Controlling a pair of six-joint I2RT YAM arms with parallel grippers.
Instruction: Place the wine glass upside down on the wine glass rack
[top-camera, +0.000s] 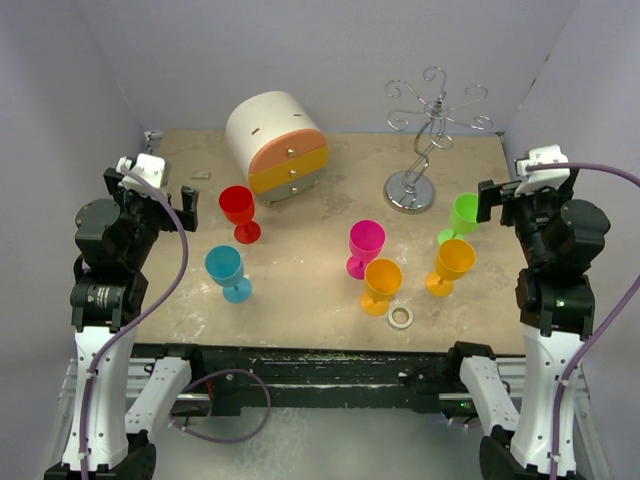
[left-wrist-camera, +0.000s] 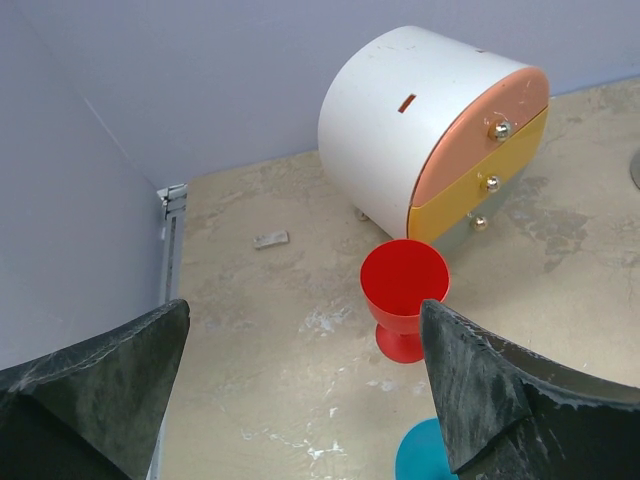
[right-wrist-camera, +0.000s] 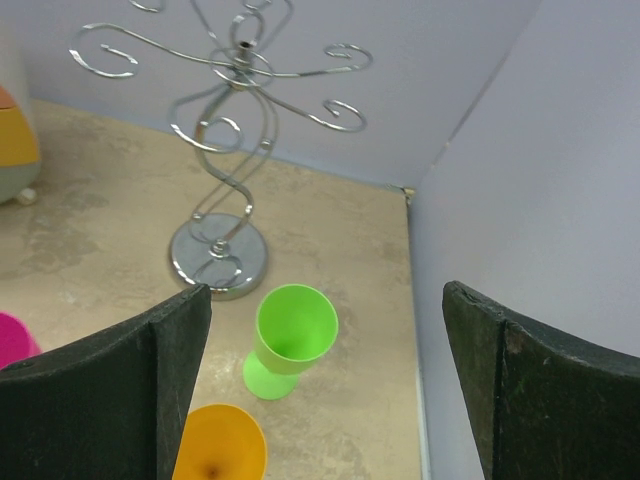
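Left jaws and right jaws are both gaping wide and holding nothing, each pair filling the bottom corners of its own wrist view. The left arm (top-camera: 115, 240) is hanging well to the left of the rack (top-camera: 410, 191), and the right arm (top-camera: 555, 250) is hanging to the right of it. The rack is standing upright on its round base toward the far right of the counter (top-camera: 350, 175).

Six glasses are standing upright on the counter. The green glass (top-camera: 462, 215) is sitting nearest the rack, just right of its base and a little nearer the arms. An orange glass (top-camera: 452, 265) is standing just beside the green one, on the side away from the rack. The pink glass (top-camera: 364, 247) is standing left of the rack's base and nearer the arms, with a second orange glass (top-camera: 381, 285) and a small ring (top-camera: 401, 318) lying in front of it. The red glass (top-camera: 238, 212) and blue glass (top-camera: 227, 272) are standing well left of the rack. The drawer box (top-camera: 277, 145) is sitting left of the rack, about as far back.
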